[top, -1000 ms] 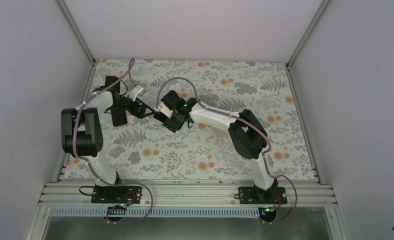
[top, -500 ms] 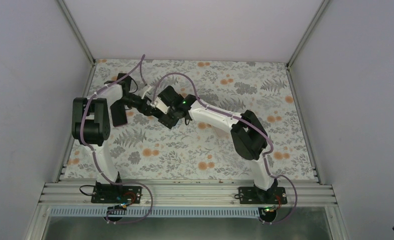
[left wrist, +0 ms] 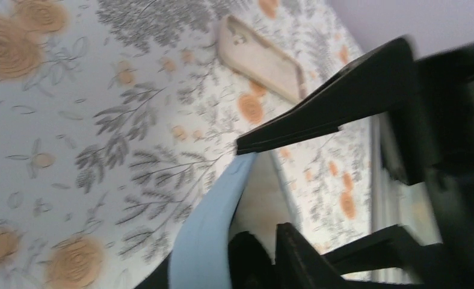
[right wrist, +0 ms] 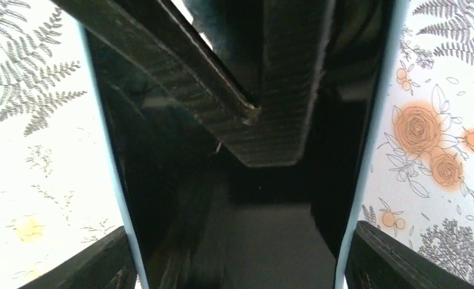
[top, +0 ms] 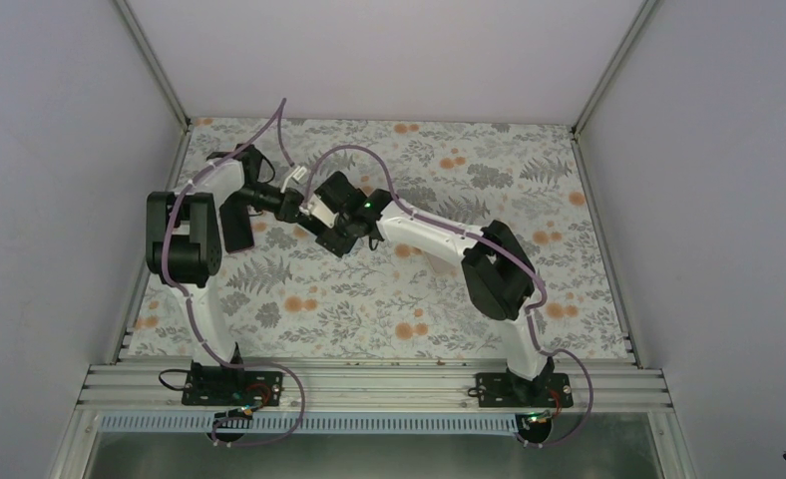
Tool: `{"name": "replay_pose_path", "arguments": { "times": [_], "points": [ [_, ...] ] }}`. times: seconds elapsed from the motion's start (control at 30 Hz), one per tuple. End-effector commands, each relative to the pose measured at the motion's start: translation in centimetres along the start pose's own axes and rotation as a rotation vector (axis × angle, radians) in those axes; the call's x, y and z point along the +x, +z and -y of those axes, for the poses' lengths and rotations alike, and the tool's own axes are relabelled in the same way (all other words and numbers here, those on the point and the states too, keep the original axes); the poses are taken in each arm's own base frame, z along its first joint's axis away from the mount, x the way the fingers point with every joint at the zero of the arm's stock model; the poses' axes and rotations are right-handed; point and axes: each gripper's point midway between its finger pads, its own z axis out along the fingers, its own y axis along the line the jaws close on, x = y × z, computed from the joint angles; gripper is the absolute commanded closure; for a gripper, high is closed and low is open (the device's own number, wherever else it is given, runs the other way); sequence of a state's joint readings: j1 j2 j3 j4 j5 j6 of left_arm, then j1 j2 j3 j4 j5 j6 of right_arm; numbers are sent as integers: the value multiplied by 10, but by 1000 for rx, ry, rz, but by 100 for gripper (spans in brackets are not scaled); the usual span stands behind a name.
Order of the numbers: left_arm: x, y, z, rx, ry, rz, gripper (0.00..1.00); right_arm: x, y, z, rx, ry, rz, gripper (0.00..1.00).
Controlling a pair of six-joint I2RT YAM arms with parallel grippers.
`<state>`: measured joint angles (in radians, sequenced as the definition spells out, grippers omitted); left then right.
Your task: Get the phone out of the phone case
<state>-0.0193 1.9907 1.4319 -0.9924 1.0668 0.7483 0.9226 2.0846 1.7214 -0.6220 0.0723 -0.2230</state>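
Observation:
The phone [right wrist: 264, 241], black screen up, sits in a light blue phone case [right wrist: 367, 150] held off the table. My right gripper [right wrist: 240, 265] is shut across the case's width, one finger on each long side. In the top view it [top: 324, 218] meets my left gripper [top: 294, 205] above the table, left of its middle. My left gripper [left wrist: 264, 232] is part open and closing over the phone's screen. Its two black fingers [right wrist: 264, 90] converge over the screen in the right wrist view.
A beige phone case [left wrist: 258, 57] lies flat on the floral table cover [left wrist: 72, 120]. A dark flat object [top: 235, 228] rests under the left arm. The back wall and left frame rail [top: 155, 55] are close by.
My left arm swung right to the right gripper, and its jaws closed from wide open to a quarter open over the screen. The right gripper kept its hold and barely moved.

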Motion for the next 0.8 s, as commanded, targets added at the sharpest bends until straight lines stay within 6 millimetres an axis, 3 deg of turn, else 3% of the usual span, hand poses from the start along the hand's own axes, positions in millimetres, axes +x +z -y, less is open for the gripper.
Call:
{"name": "replay_pose_path", "arguments": {
  "times": [0.0, 0.07, 0.17, 0.33, 0.5, 0.6, 0.77],
  "points": [
    [-4, 4, 26, 135, 51, 21, 83, -28, -26, 7, 37, -12, 111, 22],
    [-3, 4, 34, 165, 80, 26, 96, -26, -29, 5, 7, -12, 103, 13],
    [-3, 3, 47, 197, 131, 15, 98, -21, -39, 4, -83, -28, 93, 0],
    [-11, 6, 66, 178, 295, -34, 98, -3, -88, 17, -237, -71, 160, 0],
    [-28, 14, 85, 70, 523, -127, 98, 43, -147, 25, -447, -161, 231, 0],
    [-46, 20, 110, 34, 679, -129, 98, 67, -164, 35, -425, -194, 276, 1],
    [-72, 16, 165, 15, 926, -32, 98, 92, -176, 14, -465, -272, 333, 5]
  ]
}}
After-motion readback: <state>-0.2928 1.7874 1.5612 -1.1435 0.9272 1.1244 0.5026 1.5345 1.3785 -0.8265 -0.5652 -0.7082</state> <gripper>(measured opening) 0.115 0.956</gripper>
